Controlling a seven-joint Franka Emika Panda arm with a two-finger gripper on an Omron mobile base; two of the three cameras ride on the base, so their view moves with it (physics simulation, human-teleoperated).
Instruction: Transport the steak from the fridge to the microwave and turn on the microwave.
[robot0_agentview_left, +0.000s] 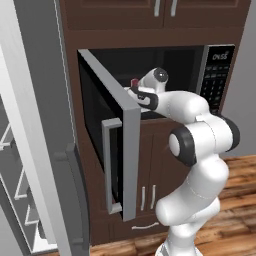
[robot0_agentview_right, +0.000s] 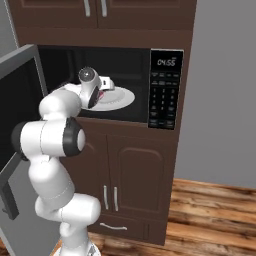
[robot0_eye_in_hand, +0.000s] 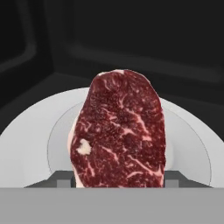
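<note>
Inside the microwave (robot0_agentview_right: 100, 65) cavity, over the white turntable plate (robot0_agentview_right: 122, 100), sits the steak (robot0_eye_in_hand: 120, 131): red, marbled, pale fat on left edge, filling centre of hand view. It's pinched in the gripper (robot0_eye_in_hand: 119, 180), finger tips (robot0_eye_in_hand: 61, 178) showing at either side of its lower edge, so clamped on the meat. Can't tell if steak touches the plate or hangs just above it. In right base view, a bit of red shows at the gripper (robot0_agentview_right: 102, 90) just over the plate's left part. In left base view, the hand (robot0_agentview_left: 137, 90) is past the door opening w/ a red speck at the tip.

Microwave door (robot0_agentview_left: 112, 145) swung wide open to the left, silver frame, vertical handle (robot0_agentview_left: 107, 165). Keypad (robot0_agentview_right: 164, 95) at right, display lit. Brown cabinets (robot0_agentview_right: 132, 175) above and below. Fridge (robot0_agentview_left: 30, 150) door edge at far left of left base view, near the microwave door. Wood floor (robot0_agentview_right: 215, 220) lower right.
</note>
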